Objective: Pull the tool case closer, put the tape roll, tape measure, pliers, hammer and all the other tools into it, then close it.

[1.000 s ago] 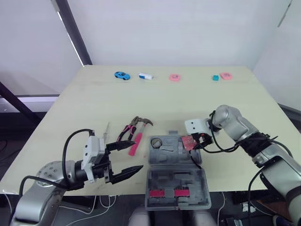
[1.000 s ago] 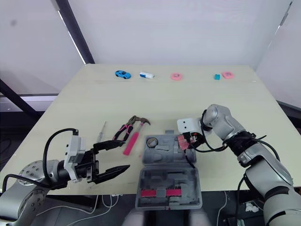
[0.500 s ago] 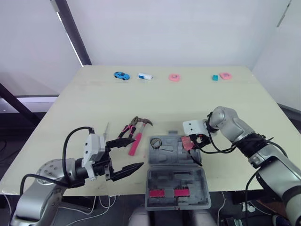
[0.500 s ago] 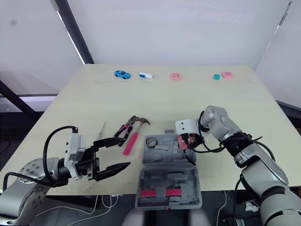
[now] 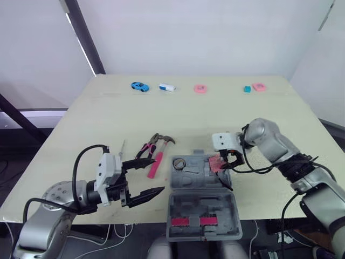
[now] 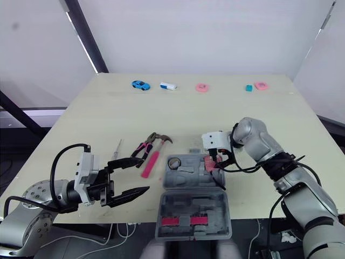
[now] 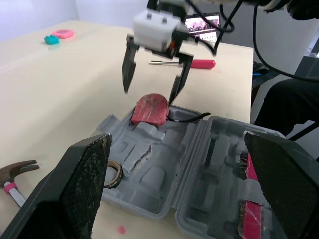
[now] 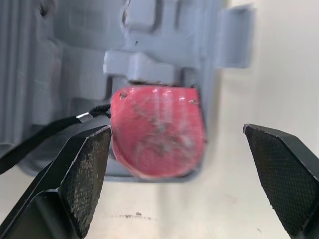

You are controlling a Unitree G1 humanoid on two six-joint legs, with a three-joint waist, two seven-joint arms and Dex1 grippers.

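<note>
Two black-fingered grippers are over a pale table [image 5: 108, 118]. On the left, the left gripper [image 5: 158, 175] hovers near the table's front edge. Its fingers are spread wide with nothing between them, and the grey tool case [image 5: 197, 177] lies just off its 3 o'clock.

Around that gripper's 12 o'clock a thin screwdriver [image 5: 122, 148] lies on the table. Next come the pink-handled pliers [image 5: 144, 149] and the pink-handled hammer [image 5: 156, 163], close side by side. All three are outside the case, off its 10 o'clock corner.

The case lies open, its nearer half toward the front edge, with two pink strips [image 5: 189, 221] in it. In the far half the tape roll [image 5: 179, 163] sits at the 10 o'clock corner. The reddish-pink tape measure [image 7: 149, 108] rests at the 2 o'clock corner, close against the rim. I cannot tell whether it is fully seated. Its scuffed face shows no lettering I can read, and a black cord [image 7: 185, 118] trails from it across the tray.

The right gripper [image 7: 148, 93] hangs directly above the tape measure, fingers apart and straddling it. The right wrist view shows a gap on the right side only, so it is not clamped.

Along the far edge at 12 o'clock sit a blue toy car [image 5: 139, 86], a white block [image 5: 167, 87], a pink ring [image 5: 200, 89], a teal block [image 5: 247, 89] and another pink ring [image 5: 259, 86].
</note>
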